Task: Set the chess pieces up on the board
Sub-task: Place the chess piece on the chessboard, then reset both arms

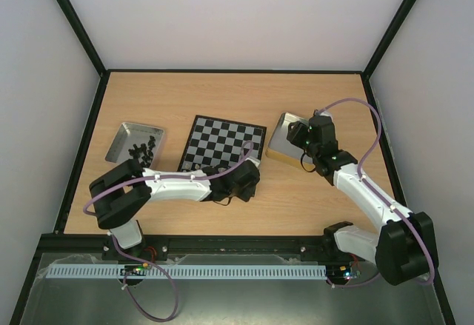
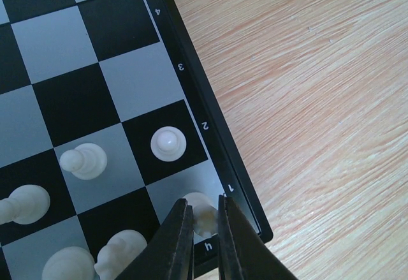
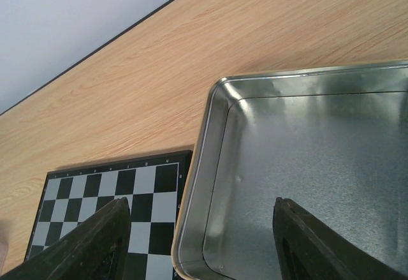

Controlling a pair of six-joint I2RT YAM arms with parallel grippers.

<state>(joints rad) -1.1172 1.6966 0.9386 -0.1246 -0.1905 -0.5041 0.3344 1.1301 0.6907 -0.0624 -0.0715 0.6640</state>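
The board [image 1: 222, 141] lies mid-table, black and pale grey checks. My left gripper [image 1: 241, 182] is at its near right corner. In the left wrist view the board [image 2: 191, 88] shows several cream-white chess pieces on its two near rows, among them a pawn [image 2: 167, 145] and another pawn [image 2: 83, 161]. My left gripper [image 2: 204, 215] is shut on a cream-white piece [image 2: 199, 205] standing on the corner square h1. Black chess pieces [image 1: 142, 149] lie in the left tin [image 1: 122, 136]. My right gripper [image 1: 302, 138] hangs open and empty over the right tin [image 1: 281, 129].
In the right wrist view the right gripper [image 3: 201, 210] spans the left rim of the silvery tin [image 3: 210, 133], which shows no pieces inside; the board's corner [image 3: 115, 194] lies beside it. Black frame rails edge the wooden table [image 1: 318, 199].
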